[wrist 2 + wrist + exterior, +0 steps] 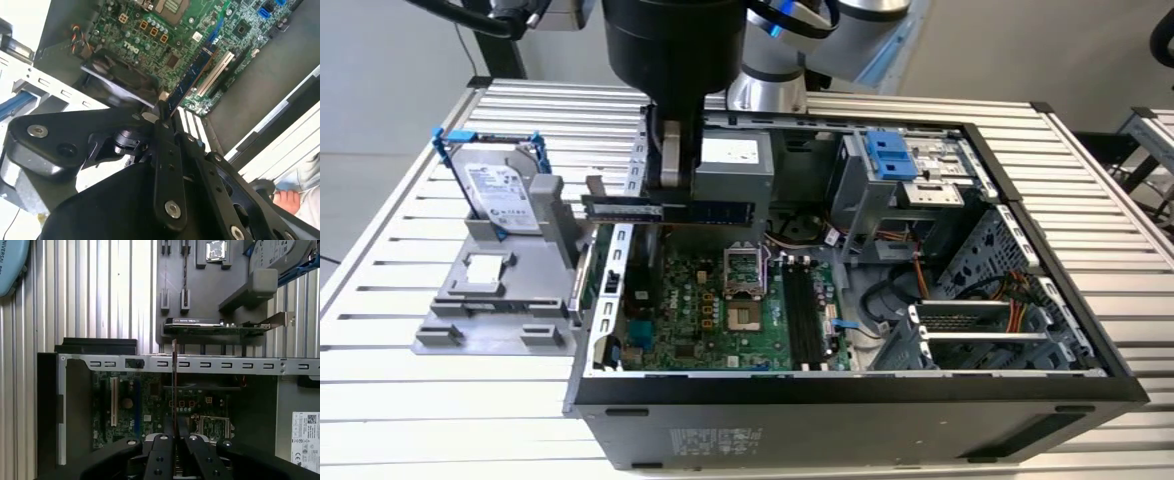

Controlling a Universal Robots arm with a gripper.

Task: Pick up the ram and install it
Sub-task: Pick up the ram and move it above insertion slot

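The long, flat, blue-green ram stick (714,211) is clamped in the black gripper (670,183), picked up but not yet seated in the black plastic slots (803,315) below.

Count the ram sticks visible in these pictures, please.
2: the ram, held in the hand above the open computer case in the exterior view, and another standing in the grey holder on the left. Others may be hidden.

Diffuse overhead light, bright and even in the exterior view. The slatted metal table (374,380) shines pale, and the open computer case (854,430) holds soft shadow inside. In the first wrist view the gripper (175,436) is a near-black mass, and the ram (174,385) it clamps shows as a thin dark line. Part of the second wrist view is washed out to white.
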